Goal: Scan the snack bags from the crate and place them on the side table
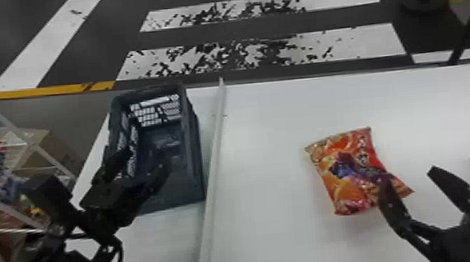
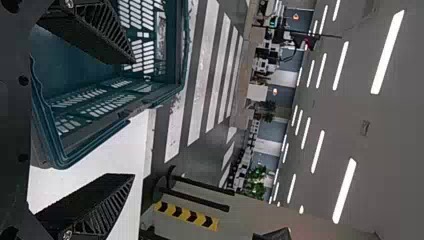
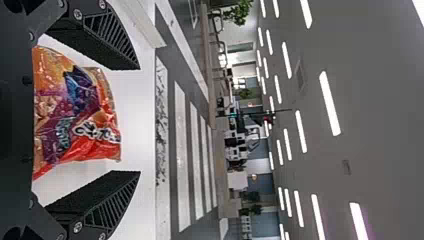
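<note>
White desk [image 1: 274, 237], lower centre and right; striped floor [image 1: 260, 54] above. Snack bag [image 1: 341, 172] right of centre, just left of the wide-spread right gripper [image 1: 410, 178]. Left gripper [image 1: 147, 154], likewise wide, at the crate [image 1: 194, 164].

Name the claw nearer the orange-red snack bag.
The right claw hangs close by the snack bag, one finger overlapping its edge in the head view. The left claw is farther off, at the crate beyond the white divider.

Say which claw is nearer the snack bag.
The right claw, open by the bag; the left claw, also open, is at the crate, across the white strip from the bag.
</note>
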